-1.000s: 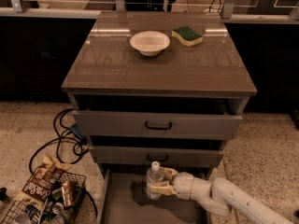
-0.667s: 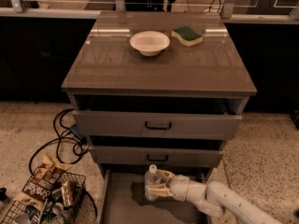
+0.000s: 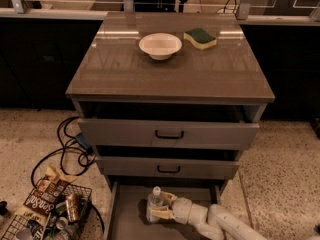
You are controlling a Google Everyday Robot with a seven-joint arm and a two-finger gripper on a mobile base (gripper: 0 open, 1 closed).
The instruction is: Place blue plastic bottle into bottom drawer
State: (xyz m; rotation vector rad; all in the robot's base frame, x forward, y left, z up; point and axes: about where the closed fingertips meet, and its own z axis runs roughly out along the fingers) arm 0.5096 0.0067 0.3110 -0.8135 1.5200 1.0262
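Observation:
The blue plastic bottle (image 3: 155, 204), clear with a white cap, stands upright inside the open bottom drawer (image 3: 126, 219) at the foot of the grey cabinet. My gripper (image 3: 159, 207) reaches in from the lower right on a white arm, and its pale fingers are closed around the bottle's body. The bottle's base is at or just above the drawer's grey floor; I cannot tell whether it touches.
The two upper drawers (image 3: 169, 133) with dark handles stand slightly pulled out. On the cabinet top are a white bowl (image 3: 160, 45) and a green-and-yellow sponge (image 3: 200, 38). A wire basket (image 3: 45, 216) with snack bags and cans and black cables (image 3: 70, 151) lie on the floor at left.
The gripper and the bottle have moved a little to the left and lower into the bottom drawer. Nothing else has moved.

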